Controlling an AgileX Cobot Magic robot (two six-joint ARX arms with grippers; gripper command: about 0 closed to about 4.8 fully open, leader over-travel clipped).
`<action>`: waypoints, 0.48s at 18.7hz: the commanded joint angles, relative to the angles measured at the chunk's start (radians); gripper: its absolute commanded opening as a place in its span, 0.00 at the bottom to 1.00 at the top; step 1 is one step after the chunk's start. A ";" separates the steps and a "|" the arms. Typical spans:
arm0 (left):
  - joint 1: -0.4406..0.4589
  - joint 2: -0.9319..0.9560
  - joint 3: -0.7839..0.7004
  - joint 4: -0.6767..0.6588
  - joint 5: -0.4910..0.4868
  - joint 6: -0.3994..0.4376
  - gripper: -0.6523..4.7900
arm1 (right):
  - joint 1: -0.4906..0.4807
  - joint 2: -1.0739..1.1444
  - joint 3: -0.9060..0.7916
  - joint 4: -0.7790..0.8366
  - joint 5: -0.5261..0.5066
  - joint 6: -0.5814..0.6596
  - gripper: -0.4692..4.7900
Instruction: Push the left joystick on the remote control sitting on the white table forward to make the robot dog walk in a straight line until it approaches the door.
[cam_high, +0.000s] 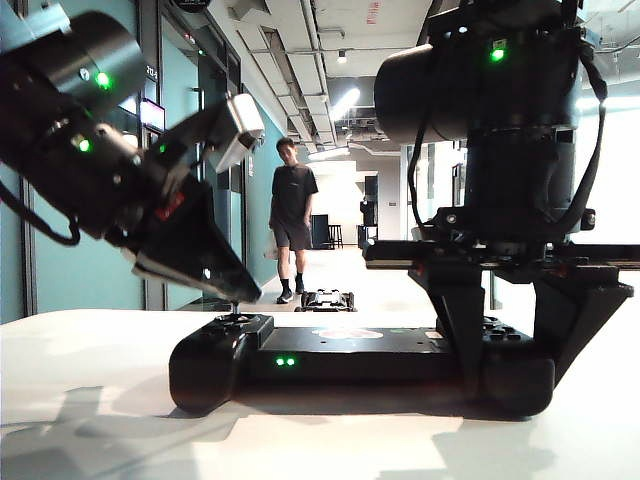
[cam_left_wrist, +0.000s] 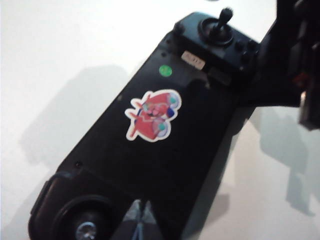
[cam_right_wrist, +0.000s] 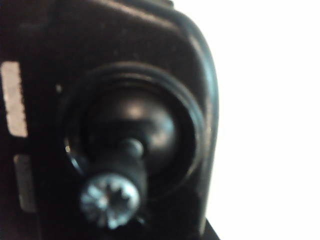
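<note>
— So where is the left gripper (cam_high: 225, 278)?

— Low over the left end of the remote control (cam_high: 360, 362), its dark fingers pressed together into one tip just above the left joystick (cam_high: 237, 314); whether the tip touches the knob I cannot tell; in the left wrist view that tip (cam_left_wrist: 142, 220) sits right beside the stick's metal-capped knob (cam_left_wrist: 86, 231).

— And the right gripper (cam_high: 510, 375)?

— Planted at the right end of the controller; one black finger stands in front of the body and the other by its rounded end, so the jaws stand apart astride it; the exterior view suggests a clamp on it, yet the contact itself is hidden; the right wrist view is filled by the other thumbstick (cam_right_wrist: 112, 197), blurred and very close.

— Where does the controller lie?

— Flat on the white table (cam_high: 90, 420), toward the middle and back from the near edge; two green lights glow on its front face, and a red-and-white sticker (cam_left_wrist: 152, 116) sits on top.

— What is around it?

— Past the far edge runs a corridor; the robot dog (cam_high: 328, 299) crouches low on the floor there, straight behind the controller; a person in dark shirt and shorts (cam_high: 293, 220) is just to its left; the right arm's bulky body blocks most of the corridor on that side.
</note>
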 joint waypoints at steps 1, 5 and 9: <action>0.016 0.005 0.000 0.034 0.009 0.016 0.11 | -0.001 0.003 -0.003 -0.027 -0.009 0.010 0.46; 0.019 0.027 0.000 0.057 0.033 0.016 0.11 | -0.001 0.003 -0.003 -0.027 -0.009 0.010 0.46; 0.019 0.061 0.000 0.078 0.031 0.015 0.11 | 0.000 0.003 -0.003 -0.027 -0.012 0.010 0.46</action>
